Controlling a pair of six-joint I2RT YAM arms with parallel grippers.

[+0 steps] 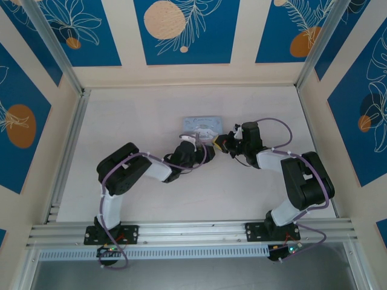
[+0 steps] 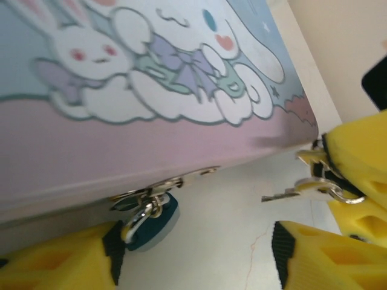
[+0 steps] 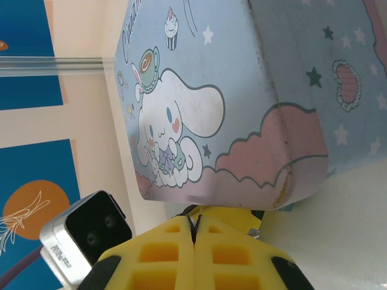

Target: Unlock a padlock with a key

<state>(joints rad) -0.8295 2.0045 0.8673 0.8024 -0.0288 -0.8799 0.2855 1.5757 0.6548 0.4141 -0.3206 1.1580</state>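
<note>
A pastel blue and pink tin box (image 1: 202, 125) printed with cartoon rabbits is recorded near the middle of the pale tabletop (image 1: 139, 115), with both arms reaching in to its near side. In the left wrist view, a small dark bluish-grey padlock (image 2: 154, 222) with a metal shackle is seen hanging from the silver hasp (image 2: 175, 182) on the front wall of the tin box (image 2: 151, 90), just above the tabletop (image 2: 230, 241). The left gripper (image 2: 195, 257) is noted as released, its yellow fingers (image 2: 60, 263) spread wide apart. The padlock lies just beside the inner pad of one finger; contact cannot be confirmed. The right gripper (image 2: 338, 181) is observed at the right edge of the same view, clenched on the head of a small thin metal key (image 2: 290, 194), to which a small metal ring (image 2: 346, 195) is attached. The key is held roughly level, its blade pointed towards the padlock but well apart from it, with bare tabletop between. In the right wrist view, the fingers of the right gripper (image 3: 194, 241) are seen pressed together below the corner of the tin box (image 3: 242, 90), and a grey camera module (image 3: 91, 232) is noted beside them. From above, the left gripper (image 1: 196, 147) and right gripper (image 1: 222, 144) are logged near each other at the front edge of the tin.
</note>
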